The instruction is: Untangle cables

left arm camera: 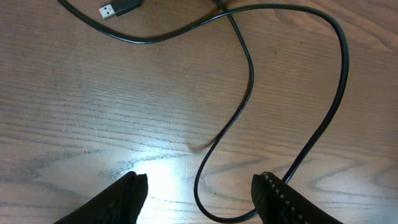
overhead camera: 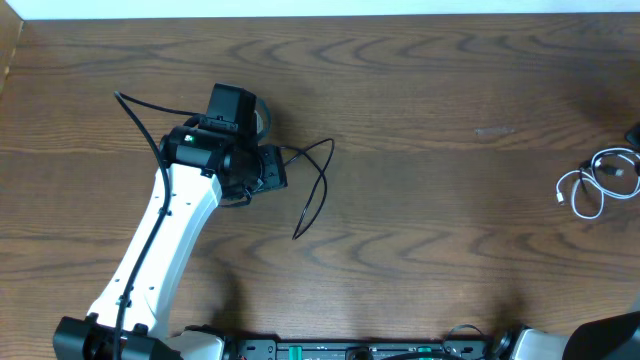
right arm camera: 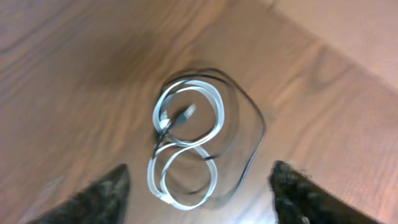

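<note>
Left gripper: jaws wide apart, empty, above black cable looped on wooden surface.
Right gripper: jaws wide apart, empty, above coiled white cable and second black cable.

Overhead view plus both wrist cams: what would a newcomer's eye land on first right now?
The white left arm reaches across the left of the table, its open left fingers hovering over a loose black cable that loops over the wood, a USB plug nearby. Next, at the table's far right edge, a small white cable coil with a thin black cord looped around it lies below the open right fingers.
</note>
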Robot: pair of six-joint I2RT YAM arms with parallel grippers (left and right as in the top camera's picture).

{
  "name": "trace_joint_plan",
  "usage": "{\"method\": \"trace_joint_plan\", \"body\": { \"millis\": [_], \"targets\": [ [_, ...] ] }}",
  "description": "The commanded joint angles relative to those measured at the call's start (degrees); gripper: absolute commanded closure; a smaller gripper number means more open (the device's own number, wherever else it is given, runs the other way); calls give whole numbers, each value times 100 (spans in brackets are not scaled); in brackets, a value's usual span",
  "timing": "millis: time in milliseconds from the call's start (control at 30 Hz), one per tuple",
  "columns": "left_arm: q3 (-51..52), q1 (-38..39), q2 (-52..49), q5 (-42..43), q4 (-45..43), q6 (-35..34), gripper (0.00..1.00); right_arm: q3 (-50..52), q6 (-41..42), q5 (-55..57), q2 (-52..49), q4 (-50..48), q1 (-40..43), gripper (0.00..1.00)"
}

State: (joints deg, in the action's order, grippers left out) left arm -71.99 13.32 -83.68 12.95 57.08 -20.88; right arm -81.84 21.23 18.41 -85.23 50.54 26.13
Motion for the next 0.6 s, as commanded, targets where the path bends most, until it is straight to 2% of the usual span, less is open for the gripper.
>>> {"method": "trace_joint_plan", "body": {
  "millis": [0,200,400,500,567],
  "targets": [
    [-37,-17,74,-57,33,72,41,-87,-76,-1069,-59,9,2,26],
    [-37,-17,74,-57,33,72,40,-85,-116,-2037,-208,321,-125,21],
    [-35,4,74,66,-15,70,39,-85,-601,-2271,-295,708,-546,15],
    [-35,4,68,299,-81,74,29,-85,-809,-2282,-295,800,-831,9],
    [-35,17,57,348,-79,81,26,-85,-968,-2312,-295,828,-1012,8]
  ]
}}
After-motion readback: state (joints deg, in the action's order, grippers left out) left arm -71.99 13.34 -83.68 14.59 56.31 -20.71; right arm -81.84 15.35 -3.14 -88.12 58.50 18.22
